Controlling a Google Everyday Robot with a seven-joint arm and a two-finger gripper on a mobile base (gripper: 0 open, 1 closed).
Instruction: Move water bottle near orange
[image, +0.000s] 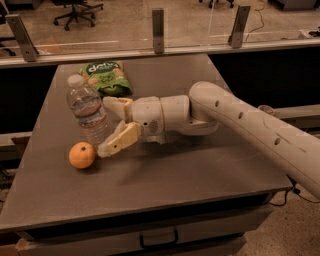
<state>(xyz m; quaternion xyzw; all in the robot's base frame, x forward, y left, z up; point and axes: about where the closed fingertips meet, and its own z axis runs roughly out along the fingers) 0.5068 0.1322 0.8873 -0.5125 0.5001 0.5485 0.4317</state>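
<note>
Pincer (106, 126) at centre-left of frame, fingers spread wide, released, gripping nothing. Water bottle (88, 111) stands upright just left of it, at the mouth of the fingers. Orange (82, 155) sits just below the bottle, lower left, near lower fingertip. Green snack bag (105, 77) w/ white lettering lies above, at the back of the table (200, 170).

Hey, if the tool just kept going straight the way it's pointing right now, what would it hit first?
Probably the water bottle, which stands right in front of the open tool, about level with its tips. The lower finger aims nearer the orange, though depth is hard to judge.
</note>
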